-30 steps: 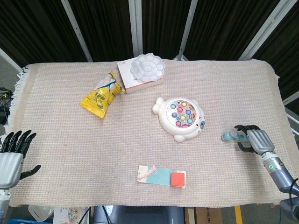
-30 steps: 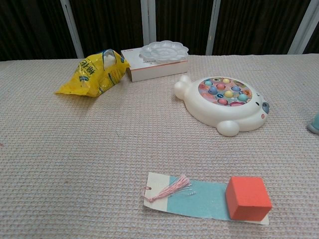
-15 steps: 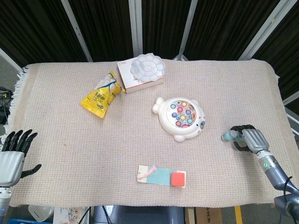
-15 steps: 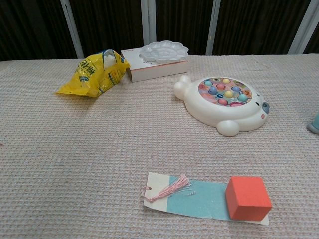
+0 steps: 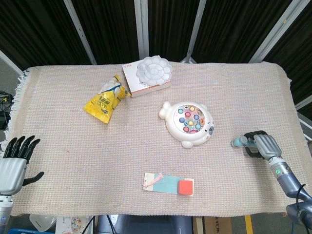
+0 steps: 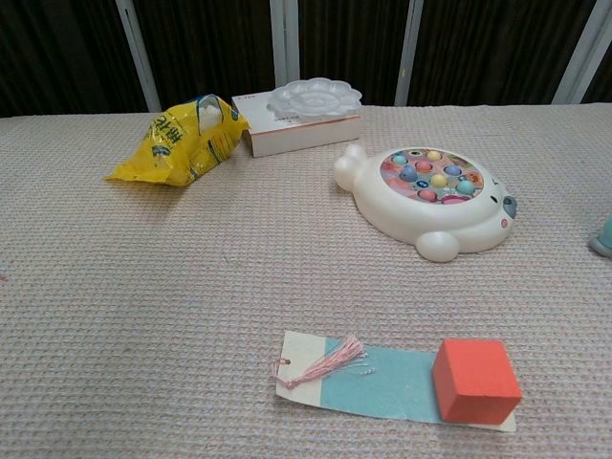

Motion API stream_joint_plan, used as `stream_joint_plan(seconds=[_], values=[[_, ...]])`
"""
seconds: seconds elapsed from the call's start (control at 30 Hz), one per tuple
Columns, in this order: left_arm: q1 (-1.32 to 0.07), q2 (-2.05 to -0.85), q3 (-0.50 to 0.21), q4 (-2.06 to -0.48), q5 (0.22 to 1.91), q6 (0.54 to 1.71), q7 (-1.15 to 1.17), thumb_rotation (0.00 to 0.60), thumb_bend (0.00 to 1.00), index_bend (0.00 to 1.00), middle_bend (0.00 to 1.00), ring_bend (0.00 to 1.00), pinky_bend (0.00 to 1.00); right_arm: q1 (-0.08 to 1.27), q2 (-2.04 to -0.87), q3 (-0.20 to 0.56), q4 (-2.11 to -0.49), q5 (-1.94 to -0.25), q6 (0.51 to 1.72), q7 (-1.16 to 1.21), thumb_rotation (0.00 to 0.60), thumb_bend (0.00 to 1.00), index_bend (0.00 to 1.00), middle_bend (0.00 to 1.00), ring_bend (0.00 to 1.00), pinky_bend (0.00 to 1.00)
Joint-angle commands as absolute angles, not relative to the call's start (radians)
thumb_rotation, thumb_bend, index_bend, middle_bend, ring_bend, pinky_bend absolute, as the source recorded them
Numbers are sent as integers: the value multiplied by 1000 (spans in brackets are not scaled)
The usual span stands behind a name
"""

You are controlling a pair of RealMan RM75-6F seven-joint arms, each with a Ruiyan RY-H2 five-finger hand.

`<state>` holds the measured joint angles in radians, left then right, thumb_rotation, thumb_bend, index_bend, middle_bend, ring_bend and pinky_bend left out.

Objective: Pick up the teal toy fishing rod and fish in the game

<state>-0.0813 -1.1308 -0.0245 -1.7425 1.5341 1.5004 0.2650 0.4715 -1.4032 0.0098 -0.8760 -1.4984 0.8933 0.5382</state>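
A table (image 5: 58, 141) covered with a beige woven cloth (image 5: 243, 92), fringed at its left edge. Behind it hang dark pleated curtains (image 5: 107, 29) crossed by slanted silver metal bars (image 5: 82, 31). Lighting is even and diffuse.

Your head view looks steeply down from high up, taking in the whole worktop (image 5: 58, 146). Your chest view sits low and near, looking obliquely down across it toward the far curtain. Both share the fishing game (image 5: 189, 124) (image 6: 430, 199).
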Motion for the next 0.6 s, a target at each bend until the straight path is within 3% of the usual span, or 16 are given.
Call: stream_joint_plan(seconds=[0.03, 0.6], values=[[-81, -1130, -24, -1743, 1534, 1500, 268, 600, 85, 137, 72, 0, 0, 474, -1405, 8, -872, -1499, 890, 540, 600, 517, 404, 368, 258, 177], [-90, -1134, -27, -1747, 1527, 1489, 278, 600, 86, 126, 70, 0, 0, 480, -1426, 1, -840, -1495, 883, 555, 600, 600, 544, 469, 328, 203]])
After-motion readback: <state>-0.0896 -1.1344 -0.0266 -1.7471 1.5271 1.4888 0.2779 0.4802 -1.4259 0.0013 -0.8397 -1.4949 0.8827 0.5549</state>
